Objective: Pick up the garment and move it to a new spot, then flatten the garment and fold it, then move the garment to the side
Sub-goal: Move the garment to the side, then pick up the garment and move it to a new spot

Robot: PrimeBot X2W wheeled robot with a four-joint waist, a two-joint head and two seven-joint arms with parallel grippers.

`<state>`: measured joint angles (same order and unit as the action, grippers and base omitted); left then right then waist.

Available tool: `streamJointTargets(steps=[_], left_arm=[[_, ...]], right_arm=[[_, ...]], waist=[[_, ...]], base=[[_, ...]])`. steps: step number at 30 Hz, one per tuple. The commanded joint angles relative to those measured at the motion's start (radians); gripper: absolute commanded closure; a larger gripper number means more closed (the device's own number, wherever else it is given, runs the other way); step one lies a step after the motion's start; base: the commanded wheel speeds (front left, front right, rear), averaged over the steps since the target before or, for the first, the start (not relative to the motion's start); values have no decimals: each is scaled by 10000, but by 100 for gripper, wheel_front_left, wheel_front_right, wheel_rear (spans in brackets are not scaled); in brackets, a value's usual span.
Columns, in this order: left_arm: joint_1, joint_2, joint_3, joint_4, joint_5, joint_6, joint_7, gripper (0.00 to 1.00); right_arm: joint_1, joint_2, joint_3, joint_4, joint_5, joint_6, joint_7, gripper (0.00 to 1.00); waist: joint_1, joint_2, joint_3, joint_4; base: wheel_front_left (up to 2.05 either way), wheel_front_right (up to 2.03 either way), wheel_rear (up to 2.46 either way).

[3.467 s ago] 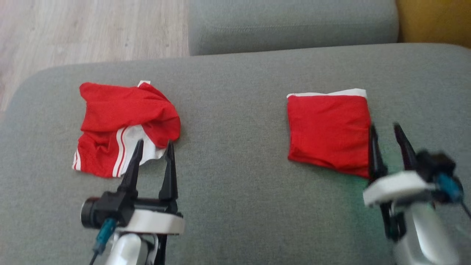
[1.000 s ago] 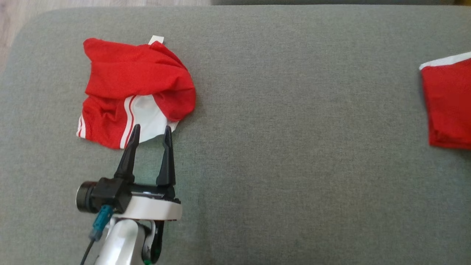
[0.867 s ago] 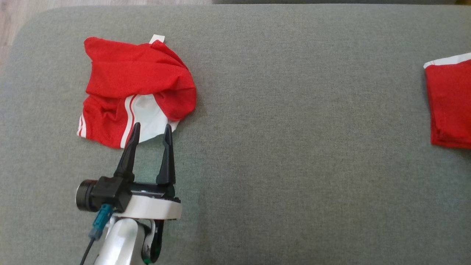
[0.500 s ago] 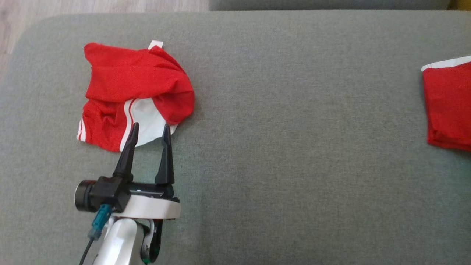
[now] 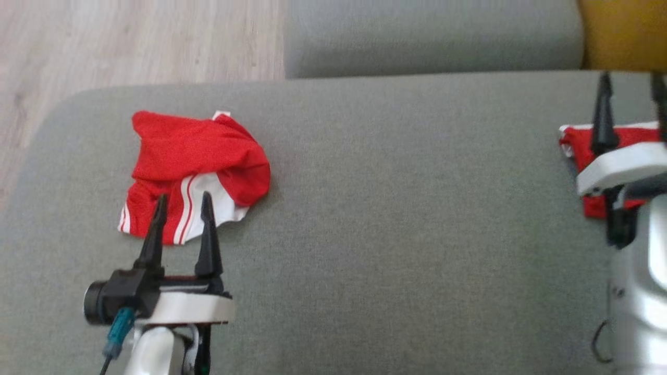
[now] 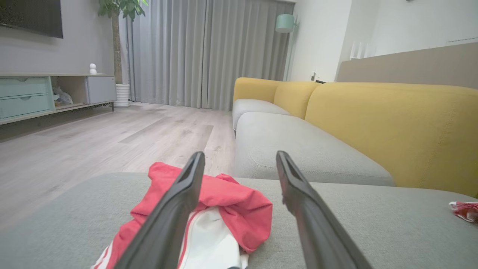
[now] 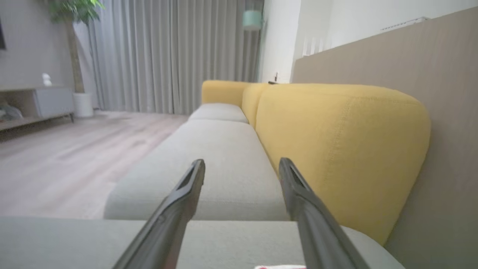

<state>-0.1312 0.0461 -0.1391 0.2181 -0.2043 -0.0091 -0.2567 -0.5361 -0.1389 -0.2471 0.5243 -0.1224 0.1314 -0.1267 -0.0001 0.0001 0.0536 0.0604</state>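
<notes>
Head view: the grey sofa seat (image 5: 396, 219) carried everything. A crumpled red garment (image 5: 193, 156) with white stripes lay near the seat's left edge, toward its far side. A smaller folded red garment (image 5: 576, 143) lay at the right edge, partly hidden by the right arm. The left gripper (image 5: 183, 196) hung over the crumpled garment's near hem, jaws spread apart and holding nothing. The right gripper (image 5: 631, 78) stood above the folded garment, jaws likewise parted and empty. The right wrist view showed sofa fabric between its fingers (image 7: 179, 201).
</notes>
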Motion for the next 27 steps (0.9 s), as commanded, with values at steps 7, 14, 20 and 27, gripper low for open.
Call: streamJointTargets(steps=[7,14,20,27], left_arm=[[349,41,645,-485,68,-115,-51,0],[919,41,401,-460,-158,-116,-51,0],[1400,41,199,-592,-425,36,-51,0],[1542,41,146,-748,-441,100,-51,0]], right_arm=[[1848,820,1244,-2553,1538,-7,-473,0],[3804,883,2542,-2666,2287,-7,-1152,0],[5193,885,2825,-2804,2696,-7,-1342,0],[5478,886,2700,-3188,2851,-7,-1348,0]], waist=[[1,-1,-833,-5],[1,-1,-941,124],[1,-1,-948,145],[1,-1,-952,34]], base=[[0,0,0],[0,0,0],[0,0,0],[0,0,0]])
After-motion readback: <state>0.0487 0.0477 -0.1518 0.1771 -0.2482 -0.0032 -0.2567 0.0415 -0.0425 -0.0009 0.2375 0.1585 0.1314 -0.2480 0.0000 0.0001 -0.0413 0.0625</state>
